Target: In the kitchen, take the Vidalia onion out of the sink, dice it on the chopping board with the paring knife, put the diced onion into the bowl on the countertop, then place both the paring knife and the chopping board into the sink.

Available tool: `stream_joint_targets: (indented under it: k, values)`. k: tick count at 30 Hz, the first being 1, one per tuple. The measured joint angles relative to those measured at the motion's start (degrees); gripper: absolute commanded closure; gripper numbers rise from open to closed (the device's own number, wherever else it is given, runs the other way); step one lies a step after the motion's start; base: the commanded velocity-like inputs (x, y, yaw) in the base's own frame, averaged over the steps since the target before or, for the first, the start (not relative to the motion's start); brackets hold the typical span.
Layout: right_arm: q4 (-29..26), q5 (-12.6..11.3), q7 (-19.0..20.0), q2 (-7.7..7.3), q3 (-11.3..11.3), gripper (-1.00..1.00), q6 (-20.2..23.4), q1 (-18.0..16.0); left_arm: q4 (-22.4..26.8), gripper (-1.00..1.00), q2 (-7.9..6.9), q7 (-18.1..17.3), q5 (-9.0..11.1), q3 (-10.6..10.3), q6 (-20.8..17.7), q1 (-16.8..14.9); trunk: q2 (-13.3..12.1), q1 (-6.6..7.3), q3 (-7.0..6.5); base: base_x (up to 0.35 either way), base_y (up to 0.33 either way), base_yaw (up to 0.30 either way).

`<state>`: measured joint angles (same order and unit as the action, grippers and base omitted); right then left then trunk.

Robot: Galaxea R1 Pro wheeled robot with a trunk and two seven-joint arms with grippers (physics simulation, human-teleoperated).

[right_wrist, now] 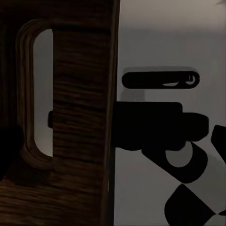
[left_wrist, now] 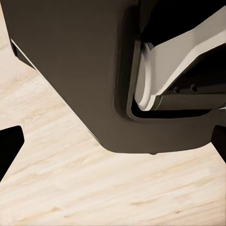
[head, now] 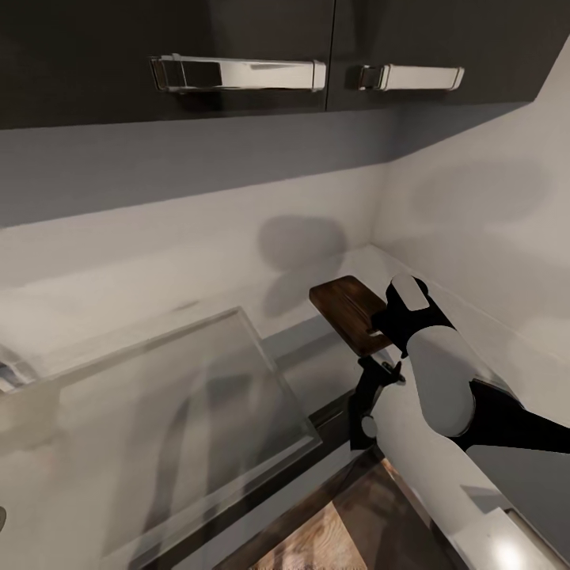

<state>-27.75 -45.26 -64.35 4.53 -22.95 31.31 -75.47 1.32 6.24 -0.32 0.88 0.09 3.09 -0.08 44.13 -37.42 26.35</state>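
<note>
The right gripper [head: 378, 342] is wide open at the chopping board [head: 348, 311], above the worktop [head: 237, 269] at far right; grip the board and carry it level, leftward into the sink [head: 182, 412].

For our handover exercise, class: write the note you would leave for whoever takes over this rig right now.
Left gripper: jaws open, nothing between them, over the wooden floor.
Right gripper: at the chopping board, near its slot-handle end; jaws wide open, not gripping it.
The board is over the countertop by the corner wall, right of the sink.
Done: cannot be judged from these views.
Left: the board is not yet in the sink.
</note>
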Motion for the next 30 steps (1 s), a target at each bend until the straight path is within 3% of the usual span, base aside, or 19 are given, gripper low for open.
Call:
stream_joint_targets:
  k: [30]
  values:
    - [0.0, 0.0, -3.2, 0.0, 0.1, -1.0, -0.3, 0.0, 0.0, -1.0, 0.0, 0.0, 0.0, 0.0, 0.0, 0.0, 0.0, 0.0, 0.2, 0.0, 0.0, 0.0]
